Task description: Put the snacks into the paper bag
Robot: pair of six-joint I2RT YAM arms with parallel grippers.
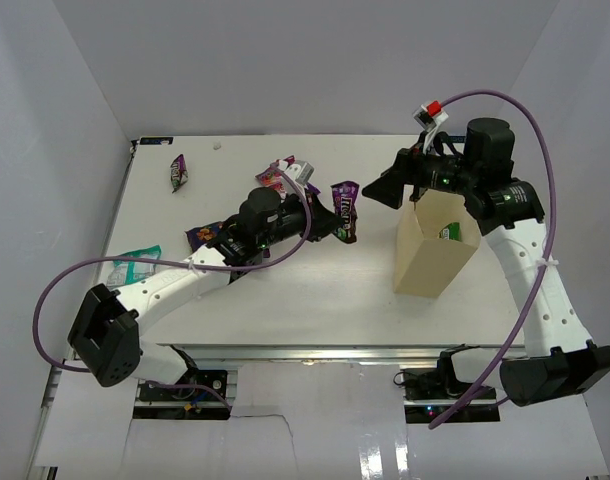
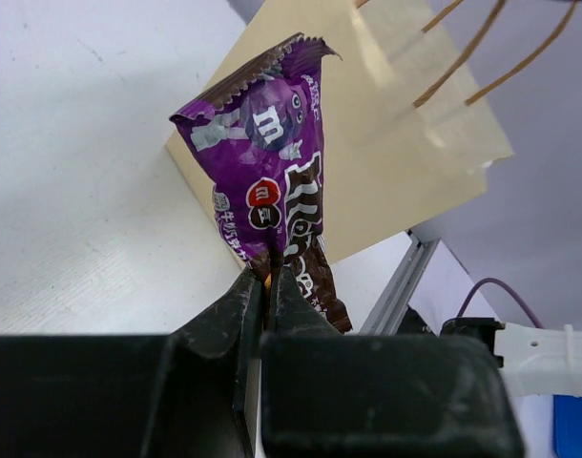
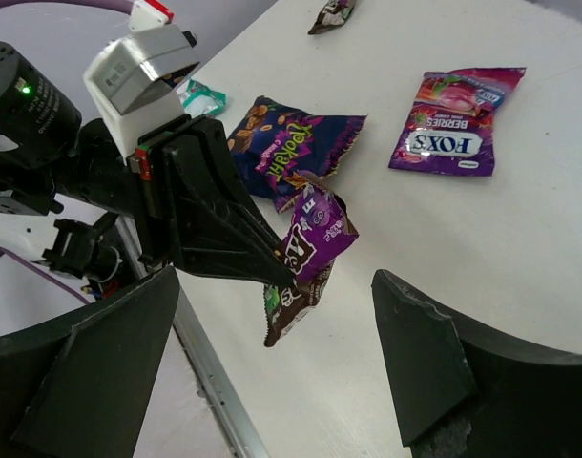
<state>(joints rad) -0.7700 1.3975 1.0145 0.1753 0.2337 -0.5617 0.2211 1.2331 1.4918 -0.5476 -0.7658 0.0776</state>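
Note:
My left gripper (image 1: pixel 337 222) is shut on a purple M&M's packet (image 1: pixel 345 210) and holds it above the table, just left of the tan paper bag (image 1: pixel 425 260). In the left wrist view the packet (image 2: pixel 272 181) stands up from the shut jaws, with the bag (image 2: pixel 405 143) behind it. My right gripper (image 1: pixel 387 190) is open and empty beside the bag's top, pointing at the packet (image 3: pixel 315 239). A green-white packet (image 1: pixel 447 234) lies inside the bag. On the table lie a big purple bag (image 3: pixel 291 143), a pink-red bag (image 3: pixel 453 134), a teal packet (image 1: pixel 135 265) and a small dark bar (image 1: pixel 178 172).
The table's front edge with its metal rail (image 3: pixel 205 372) runs well in front of the held packet. White walls enclose the table at the back and sides. The left arm (image 1: pixel 185 275) stretches across the table's left half.

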